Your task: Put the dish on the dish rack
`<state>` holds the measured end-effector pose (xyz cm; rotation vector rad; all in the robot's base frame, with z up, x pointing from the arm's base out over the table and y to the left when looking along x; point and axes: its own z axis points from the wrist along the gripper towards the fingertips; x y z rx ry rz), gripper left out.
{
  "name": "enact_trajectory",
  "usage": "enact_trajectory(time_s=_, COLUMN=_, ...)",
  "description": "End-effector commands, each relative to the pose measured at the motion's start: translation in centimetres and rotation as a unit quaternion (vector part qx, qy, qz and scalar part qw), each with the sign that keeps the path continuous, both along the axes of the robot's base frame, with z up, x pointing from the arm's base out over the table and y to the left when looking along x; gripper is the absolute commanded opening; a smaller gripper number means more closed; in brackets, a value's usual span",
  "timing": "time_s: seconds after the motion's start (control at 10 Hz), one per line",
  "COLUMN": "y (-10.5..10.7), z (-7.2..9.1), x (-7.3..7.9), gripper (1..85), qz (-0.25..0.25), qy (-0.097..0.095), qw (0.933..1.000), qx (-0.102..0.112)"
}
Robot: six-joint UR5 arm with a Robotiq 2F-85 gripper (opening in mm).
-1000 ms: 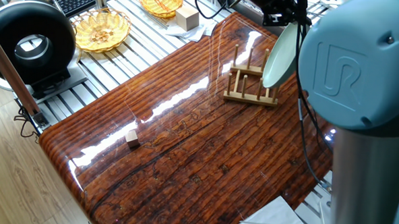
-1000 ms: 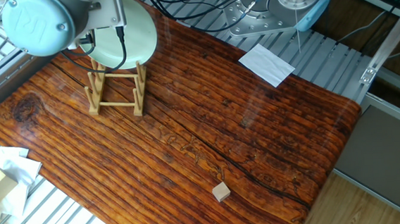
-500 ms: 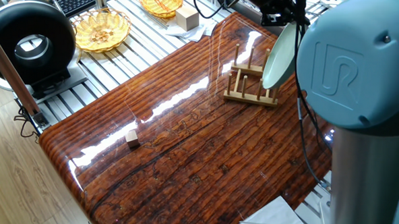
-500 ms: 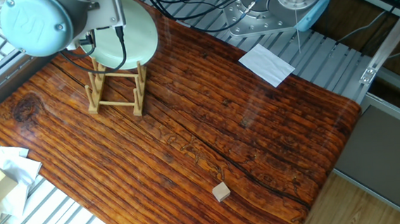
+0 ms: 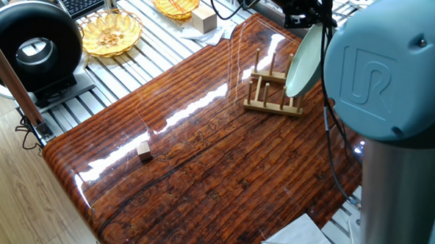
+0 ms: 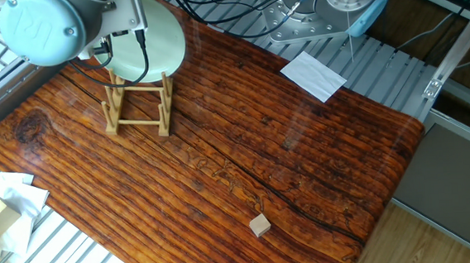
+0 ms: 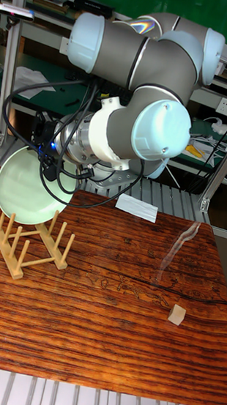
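- While the arm leans in over the far end of the table, the pale green dish (image 7: 28, 185) hangs on edge at the table's 9 o'clock side in the tall view, tilted, its lower rim down among the pegs of the wooden dish rack (image 7: 30, 242).
- Whether the rim touches a peg or the rails I cannot tell from any view.
- The gripper (image 7: 47, 161) meets the dish at its upper right rim, behind a knot of black cables; its fingers are hidden, so I cannot tell how they stand, though the dish hangs off the table there.
- At about 3 o'clock from the rack, a white paper sheet (image 7: 136, 207) lies across the table's far edge.
- Toward 4 o'clock, well apart from the rack, a tiny wooden cube (image 7: 178, 313) sits alone on the dark glossy wooden table (image 7: 116, 335).
- From one fixed view, two yellow wicker baskets (image 5: 111, 32) rest on the metal bench past the table's 11 o'clock corner, near a black round device (image 5: 29, 49).
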<state>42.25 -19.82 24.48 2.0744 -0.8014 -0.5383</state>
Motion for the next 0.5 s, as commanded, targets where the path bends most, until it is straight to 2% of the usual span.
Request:
enact_trajectory(time_s=0.0, y=0.27, z=-0.47, x=0.47, gripper=1.0, qz=0.013, qy=0.002, qw=0.9997, qx=0.021)
enact_trajectory(time_s=0.4, y=0.46, z=-0.69, x=0.85, gripper=1.0, qz=0.017, qy=0.0, qw=0.9994, qx=0.03)
